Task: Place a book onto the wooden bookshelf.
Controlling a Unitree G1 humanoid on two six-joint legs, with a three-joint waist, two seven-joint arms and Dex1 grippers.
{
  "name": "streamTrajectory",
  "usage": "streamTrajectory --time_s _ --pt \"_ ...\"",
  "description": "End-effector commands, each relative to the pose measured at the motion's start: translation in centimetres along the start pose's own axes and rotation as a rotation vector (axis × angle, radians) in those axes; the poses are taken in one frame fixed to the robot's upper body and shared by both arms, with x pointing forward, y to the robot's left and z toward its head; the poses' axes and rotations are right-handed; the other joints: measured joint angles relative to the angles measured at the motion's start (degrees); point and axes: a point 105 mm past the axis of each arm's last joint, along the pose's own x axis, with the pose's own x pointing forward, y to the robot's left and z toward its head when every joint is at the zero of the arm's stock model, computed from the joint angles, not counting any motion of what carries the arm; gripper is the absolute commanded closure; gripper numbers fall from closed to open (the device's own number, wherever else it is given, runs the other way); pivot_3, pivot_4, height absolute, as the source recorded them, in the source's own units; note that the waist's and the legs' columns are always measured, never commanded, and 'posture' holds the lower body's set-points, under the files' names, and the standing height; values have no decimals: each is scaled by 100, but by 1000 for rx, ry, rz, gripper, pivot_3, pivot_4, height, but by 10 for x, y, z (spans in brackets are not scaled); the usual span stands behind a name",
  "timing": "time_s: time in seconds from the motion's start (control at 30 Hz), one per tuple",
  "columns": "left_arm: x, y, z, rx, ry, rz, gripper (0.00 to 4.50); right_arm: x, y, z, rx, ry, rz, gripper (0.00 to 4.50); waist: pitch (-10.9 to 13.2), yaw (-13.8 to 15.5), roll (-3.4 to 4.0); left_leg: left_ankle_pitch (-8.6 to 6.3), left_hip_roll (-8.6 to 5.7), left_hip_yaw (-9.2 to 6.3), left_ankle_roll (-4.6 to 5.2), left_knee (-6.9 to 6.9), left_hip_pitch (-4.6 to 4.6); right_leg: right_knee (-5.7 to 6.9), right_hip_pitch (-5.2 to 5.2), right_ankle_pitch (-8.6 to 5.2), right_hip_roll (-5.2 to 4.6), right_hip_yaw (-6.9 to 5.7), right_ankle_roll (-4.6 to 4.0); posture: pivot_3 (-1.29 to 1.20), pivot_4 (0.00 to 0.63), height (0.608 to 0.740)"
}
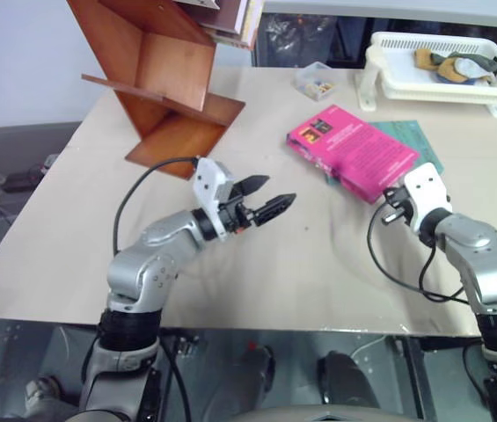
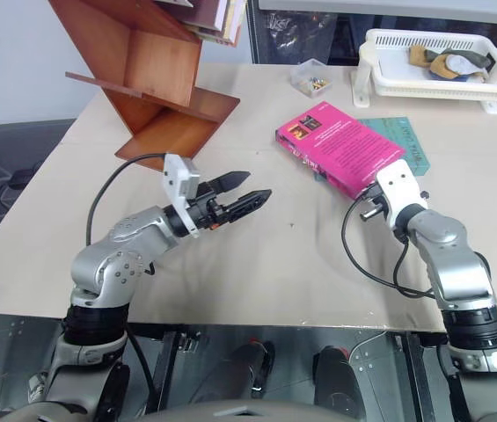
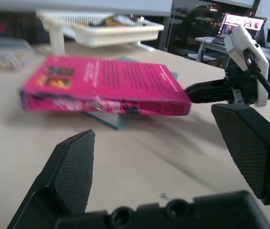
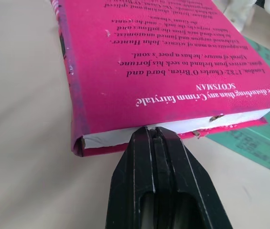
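The book is lying flat on the table, right of the wooden bookshelf; the right gripper, jaws pressed together, is nosing its near page edge, and should pry gently while the left gripper, jaws wide, is waiting to pinch the lifted side squarely.

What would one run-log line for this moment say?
book: flat on table, atop teal book | right gripper: shut, at page edge | left gripper: open, empty
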Motion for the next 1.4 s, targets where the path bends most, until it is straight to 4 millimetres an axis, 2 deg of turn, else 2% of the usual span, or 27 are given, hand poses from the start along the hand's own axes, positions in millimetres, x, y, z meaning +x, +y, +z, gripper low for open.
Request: streamTrajectory --time_s 0.03,0.13,0.27,0.37,0.5,0.6,0.73,0.77,0.83,0.97,1.4 --pt "7 -1 11 -80 -1 15 0 6 4 18 -28 -68 4 4454 0 -21 0 0 0 0 0 0 0 1 0 0 0 0 0 0 150 740" --pt "19 5 13 -213 2 41 0 7 8 19 -24 -75 10 4454 0 -36 0 0 1 -2 -1 1 0 2 -1 0 1 -2 0 0 150 740" --pt "43 24 15 -420 -30 135 0 5 16 24 -2 -107 29 4454 0 -34 0 1 -2 -2 -1 7 -1 2 0 0 5 -3 0 0 150 740" --pt "66 37 10 -546 -22 210 0 -3 18 26 -2 -116 20 4454 2 -3 -4 1 -5 -10 -1 10 -5 3 1 0 1 -12 0 0 150 740" --pt "95 47 3 -726 -12 241 0 -31 23 37 9 -164 26 4454 2 7 -4 1 -8 -10 -1 11 -10 -2 -1 0 -3 -10 1 0 150 740" --pt "109 51 -2 -788 0 252 0 -53 30 50 26 -221 19 3764 3 1 -6 0 -10 -9 -1 10 -13 -1 -4 -1 -5 -8 2 0 150 740" --pt "117 52 -3 -790 24 239 0 -80 46 63 37 -279 30 1875 3 -62 -6 0 -9 -9 -1 9 -15 0 -9 -1 -3 -6 3 0 150 740" --pt "118 54 -3 -794 23 241 0 -87 51 66 55 -297 42 1208 3 -57 -6 0 -9 -7 -1 9 -15 1 -10 -1 -3 -3 3 0 150 740" --pt "122 56 -2 -811 13 244 0 -98 58 73 78 -330 57 1208 3 -48 -6 0 -9 -10 -1 9 -14 4 -10 -1 -3 -6 3 0 150 740" --pt "131 57 5 -834 -19 235 0 -106 62 80 78 -358 44 1208 3 -34 -6 0 -10 -8 -1 10 -14 7 -11 0 -3 -4 4 0 150 740" --pt "145 56 9 -893 -90 273 0 -110 70 79 55 -359 54 1208 4 -39 -7 0 -13 -9 0 8 -15 7 -12 1 -5 -5 6 0 150 740"
